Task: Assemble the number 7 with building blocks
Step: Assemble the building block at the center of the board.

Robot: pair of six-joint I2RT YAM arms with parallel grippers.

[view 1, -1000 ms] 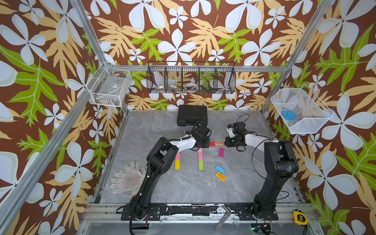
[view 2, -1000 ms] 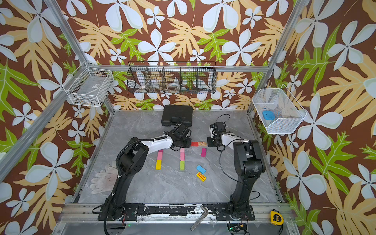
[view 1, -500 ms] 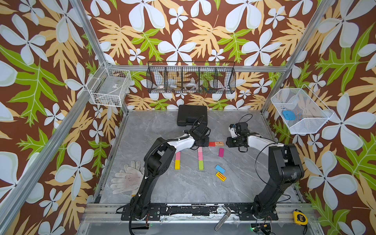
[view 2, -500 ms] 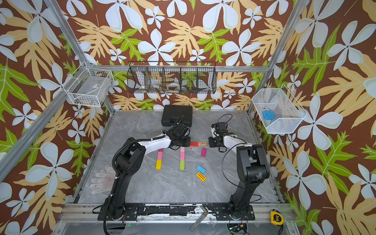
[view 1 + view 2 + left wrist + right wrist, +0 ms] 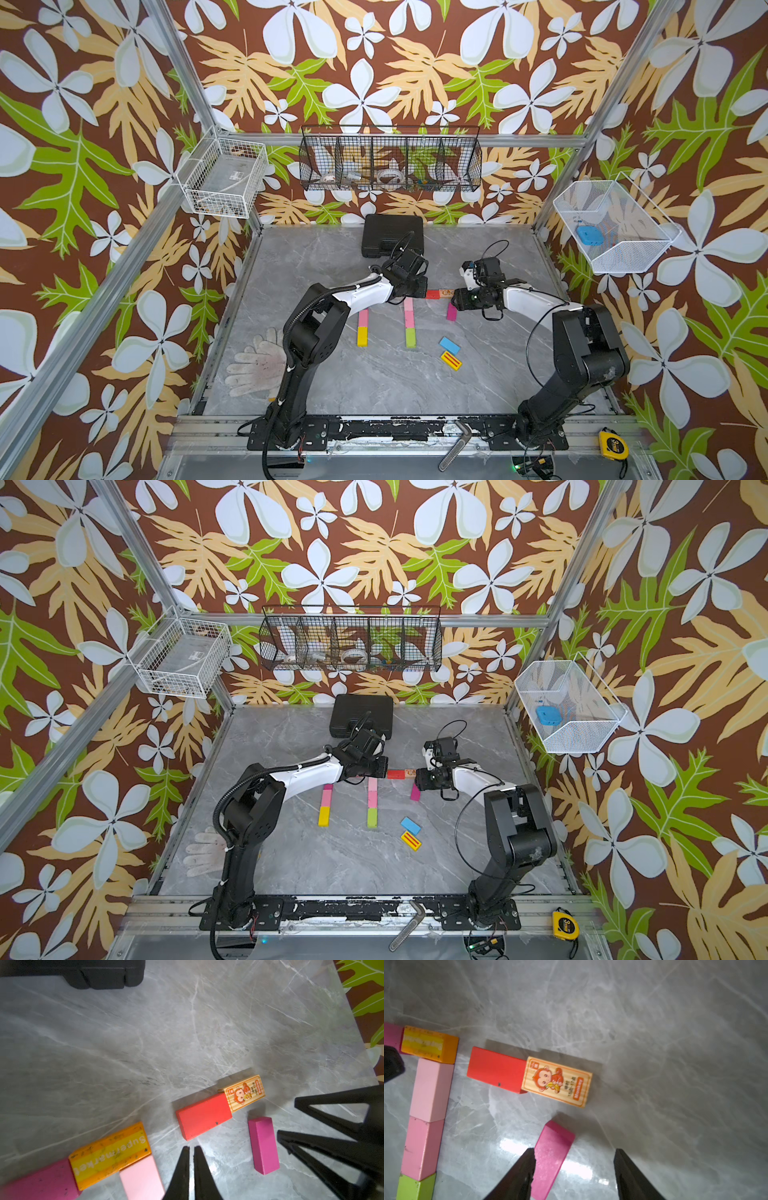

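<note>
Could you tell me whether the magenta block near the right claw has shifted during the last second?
No. Judged against the black case, the magenta block sits where it did, in both top views.

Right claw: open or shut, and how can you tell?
Open: on the right claw the jaws stand well apart, with the magenta block beside one, not clamped.

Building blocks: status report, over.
Left end effector shut, empty. Right end effector open beside magenta block. Red block and monkey block touch end to end. Nothing in the way.
</note>
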